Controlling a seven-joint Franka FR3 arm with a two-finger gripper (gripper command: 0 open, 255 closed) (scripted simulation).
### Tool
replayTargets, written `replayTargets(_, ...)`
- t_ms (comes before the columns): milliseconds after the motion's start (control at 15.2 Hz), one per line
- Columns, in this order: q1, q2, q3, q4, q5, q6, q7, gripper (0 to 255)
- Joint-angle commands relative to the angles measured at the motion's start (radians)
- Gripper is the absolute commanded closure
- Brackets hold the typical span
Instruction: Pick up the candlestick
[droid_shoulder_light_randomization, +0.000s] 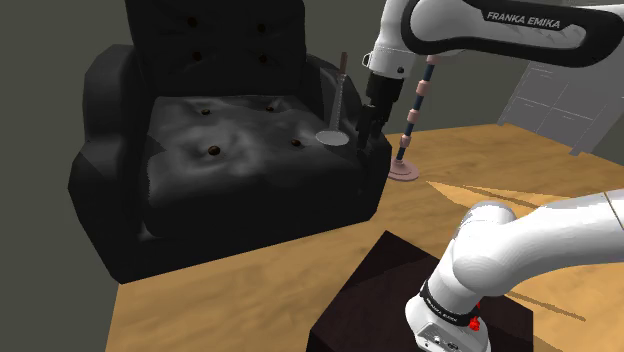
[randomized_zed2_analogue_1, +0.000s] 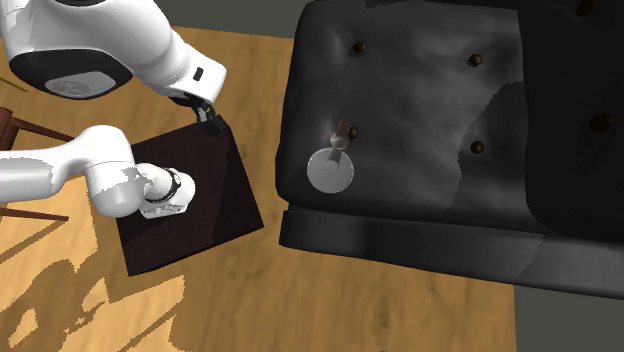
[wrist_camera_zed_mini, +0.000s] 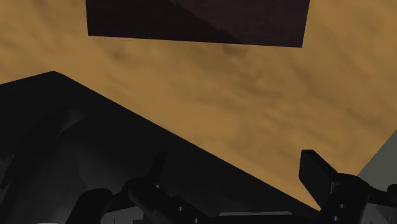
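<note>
Hovering released: claw (droid_shoulder_light_randomization: 371, 122) w/ fingers (wrist_camera_zed_mini: 316, 167) spread wide, nothing btwn them, beside black armchair (droid_shoulder_light_randomization: 200, 150), btwn dark stand (randomized_zed2_analogue_1: 190, 205) & seat. Standing upright on armchair seat, near its edge by an armrest: candlestick (randomized_zed2_analogue_1: 332, 165), grey disc base, thin dark stem, long axis vertical. Placed at approx 9 o'clock from claw in shoulder view, looking close but not touching. Placed at approx 4 o'clock from claw in second exterior view, clearly apart w/ seat edge btwn. Judged from both: off to side of seat, not yet over stem. Aimed, per wrist view, at wood floor (randomized_zed2_analogue_1: 330, 300), armchair edge & stand, so prob needs re-aim toward seat. Next, prob: shift over seat, then close on stem from side, across vertical axis, above base. Risk: tall thin stem on soft-looking cushion, likely to tip if nudged. Also at approx 4 o'clock from claw in shoulder view: 2nd beaded pole on pink foot (droid_shoulder_light_randomization: 404, 172), on floor. Not taken as target, though can't be sure.
</note>
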Motion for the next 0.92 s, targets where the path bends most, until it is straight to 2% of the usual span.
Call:
replayTargets(0, 0.0, 0.0, 0.0, 0.0, 0.0, 0.0, 0.0, 0)
replayTargets(462, 0.0, 0.188, -0.123, 0.22, -0.026, 0.006, -0.169, 0)
replayTargets(858, 0.009, 0.375, -0.227, 0.458, 0.001, -0.02, -0.319, 0)
